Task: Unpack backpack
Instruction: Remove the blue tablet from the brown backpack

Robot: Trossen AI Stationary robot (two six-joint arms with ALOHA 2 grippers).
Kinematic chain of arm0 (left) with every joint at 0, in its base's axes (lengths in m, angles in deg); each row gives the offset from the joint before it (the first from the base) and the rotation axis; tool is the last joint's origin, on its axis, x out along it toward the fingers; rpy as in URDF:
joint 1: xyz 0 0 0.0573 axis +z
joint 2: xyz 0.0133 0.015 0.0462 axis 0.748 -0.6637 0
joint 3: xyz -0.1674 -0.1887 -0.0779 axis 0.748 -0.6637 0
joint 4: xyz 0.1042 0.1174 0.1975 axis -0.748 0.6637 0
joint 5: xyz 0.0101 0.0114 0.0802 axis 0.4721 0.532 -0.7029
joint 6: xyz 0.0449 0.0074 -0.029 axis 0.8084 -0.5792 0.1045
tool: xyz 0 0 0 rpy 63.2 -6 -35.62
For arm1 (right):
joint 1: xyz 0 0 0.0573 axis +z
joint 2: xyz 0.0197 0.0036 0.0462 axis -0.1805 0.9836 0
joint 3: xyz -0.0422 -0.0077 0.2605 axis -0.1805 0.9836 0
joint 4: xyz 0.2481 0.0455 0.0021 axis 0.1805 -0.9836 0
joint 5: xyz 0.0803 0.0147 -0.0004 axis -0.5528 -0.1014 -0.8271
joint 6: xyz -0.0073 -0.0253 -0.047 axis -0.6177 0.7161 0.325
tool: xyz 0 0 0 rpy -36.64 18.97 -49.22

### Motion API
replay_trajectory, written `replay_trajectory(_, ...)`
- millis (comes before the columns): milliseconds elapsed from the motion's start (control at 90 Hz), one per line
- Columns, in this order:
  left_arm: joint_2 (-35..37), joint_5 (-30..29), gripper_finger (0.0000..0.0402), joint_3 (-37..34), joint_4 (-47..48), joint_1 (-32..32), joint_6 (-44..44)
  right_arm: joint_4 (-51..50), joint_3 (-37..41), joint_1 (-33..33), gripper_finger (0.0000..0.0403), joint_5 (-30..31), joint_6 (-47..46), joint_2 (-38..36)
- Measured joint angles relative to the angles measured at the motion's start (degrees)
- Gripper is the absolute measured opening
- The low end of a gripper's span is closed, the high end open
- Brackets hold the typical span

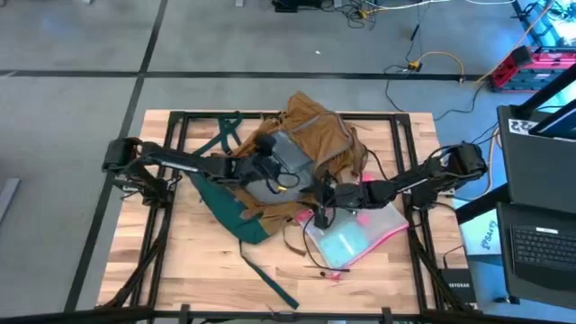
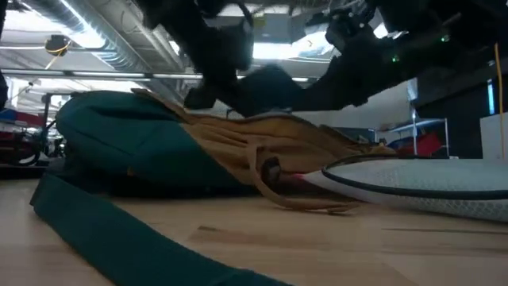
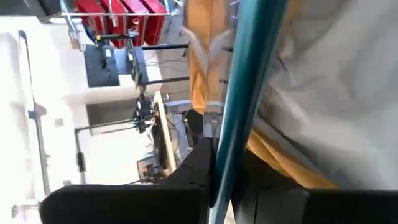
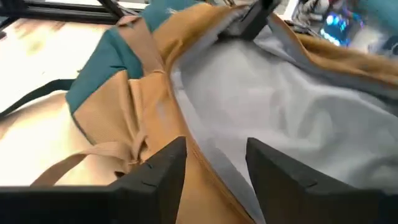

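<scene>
The tan-brown backpack [image 1: 315, 135] lies on its side in the middle of the wooden table, its teal back panel [image 1: 225, 202] and straps [image 2: 119, 238] spread toward the near left. My left gripper [image 1: 274, 171] is shut on a thin teal thing over the bag's mouth, and the grey lining [image 4: 280, 106] shows inside. My right gripper [image 4: 214, 168] stands open at the mouth's near rim, one finger on each side of the tan edge; I cannot tell whether it touches. A clear pink-edged pouch [image 1: 355, 236] lies flat on the table at the near right. My left gripper pinches the thin teal thing between its two fingers. The right wrist view shows its fingers [image 4: 252, 22] by the far rim of the bag's mouth, which gapes. The bag's body stays on the table.
A black metal frame [image 1: 405, 162] runs around the table's edges. A loose teal strap [image 1: 270, 283] trails toward the near edge. Bare wood lies at the near left [image 1: 162, 261]. A laptop [image 1: 540, 243] stands off the table's right side.
</scene>
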Motion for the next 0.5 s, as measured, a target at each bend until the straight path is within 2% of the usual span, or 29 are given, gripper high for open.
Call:
replay_trajectory(67,3.08,1.16,0.0012,0.00,0.63,-0.10,-2.40,0.30,-0.04,0.98,0.0154,0.15,1.87,-0.43)
replay_trajectory(156,7.32,5.75,0.0012,0.00,1.42,-0.43,-6.78,0.45,-0.05,2.39,0.0154,0.51,3.74,-0.93)
replay_trajectory(344,12.93,26.51,0.0012,0.00,2.79,-0.88,-15.52,0.17,-0.09,6.32,0.0154,2.64,7.92,-2.20)
replay_trajectory(411,13.16,33.44,0.0012,0.00,1.36,-1.13,-17.72,-0.94,-0.04,8.46,0.0154,6.03,9.74,-3.79)
replay_trajectory(500,12.49,39.87,0.0012,0.00,0.11,-1.96,-19.35,-2.39,-0.07,12.01,0.0154,12.51,11.86,-6.95)
